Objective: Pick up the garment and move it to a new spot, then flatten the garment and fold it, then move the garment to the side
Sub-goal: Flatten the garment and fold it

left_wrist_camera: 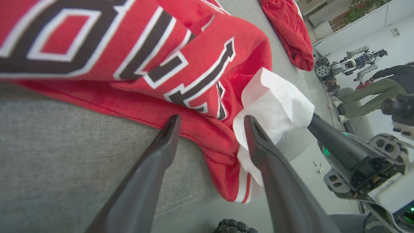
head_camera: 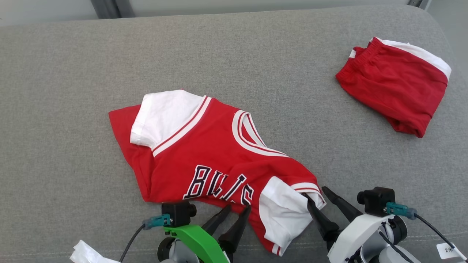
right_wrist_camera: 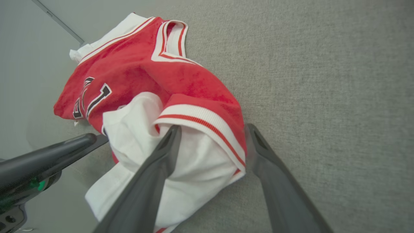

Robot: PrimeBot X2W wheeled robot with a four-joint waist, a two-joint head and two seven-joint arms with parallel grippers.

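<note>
Red jersey [head_camera: 215, 153] crumpled, lettering up, on grey cushion [head_camera: 73, 73]; long axis diagonal, from far-left sleeve to near-right sleeve. Left gripper [head_camera: 237, 212] at jersey's near hem, below lettering; jaws spread, nothing held. Right gripper [head_camera: 315, 193] at jersey's near-right sleeve; jaws spread astride armhole trim, one finger against white sleeve, other on cushion just beside; not yet closed. Right judged better placed for first pinch. Count: one jersey; one folded red shorts [head_camera: 391, 87], well apart to jersey's far right; two grippers.
</note>
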